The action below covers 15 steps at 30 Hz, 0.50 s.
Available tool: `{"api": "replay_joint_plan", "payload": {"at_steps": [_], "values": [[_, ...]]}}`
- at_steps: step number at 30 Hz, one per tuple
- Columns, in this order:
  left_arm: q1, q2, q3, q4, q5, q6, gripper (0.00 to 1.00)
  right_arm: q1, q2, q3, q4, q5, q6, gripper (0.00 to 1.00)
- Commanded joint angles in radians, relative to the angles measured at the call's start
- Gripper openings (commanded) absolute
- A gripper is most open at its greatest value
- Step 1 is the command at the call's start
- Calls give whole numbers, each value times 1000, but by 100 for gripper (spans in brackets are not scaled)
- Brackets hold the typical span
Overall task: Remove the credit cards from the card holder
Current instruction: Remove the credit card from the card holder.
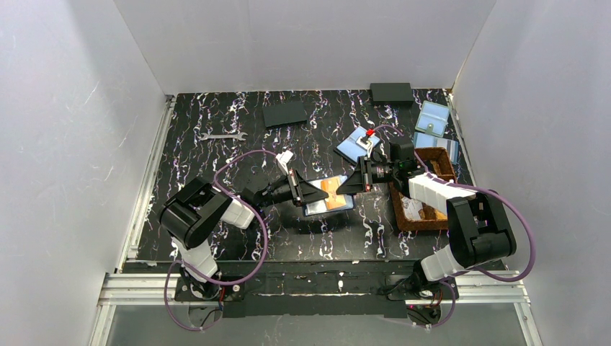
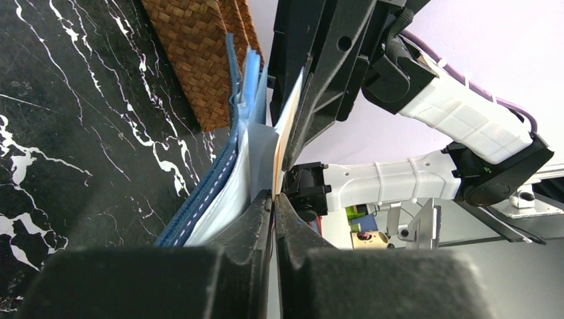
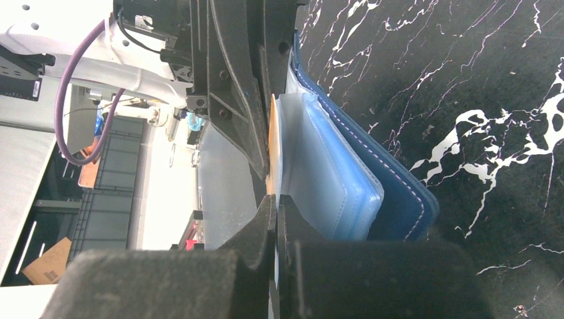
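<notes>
The navy card holder (image 1: 326, 207) lies open at mid-table, its light blue pockets (image 3: 332, 179) fanned out above the stitched navy cover (image 2: 199, 199). An orange credit card (image 1: 333, 189) stands out of the pockets, and I see it edge-on in both wrist views (image 2: 275, 166) (image 3: 271, 139). My left gripper (image 1: 319, 193) comes in from the left and is shut, with the card's thin edge entering its tips (image 2: 274, 195). My right gripper (image 1: 346, 185) faces it from the right and is shut on the card's other end (image 3: 275, 198). I cannot tell whether a pocket layer is pinched too.
A brown woven tray (image 1: 400, 215) sits right of the holder, under the right arm. Pale blue pouches (image 1: 432, 117) (image 1: 354, 146) lie at the back right. Two black pads (image 1: 284, 113) (image 1: 391, 92) and a wrench (image 1: 223, 135) lie further back.
</notes>
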Motion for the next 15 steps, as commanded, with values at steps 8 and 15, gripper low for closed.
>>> {"api": "replay_joint_plan", "payload": {"at_steps": [8,15], "values": [[26,-86,-27,49,34,29,0,-13,-13,-7,22,-11,-11,20],[55,-108,-60,49,54,47,0,-21,-16,-12,25,-19,-12,15]]}}
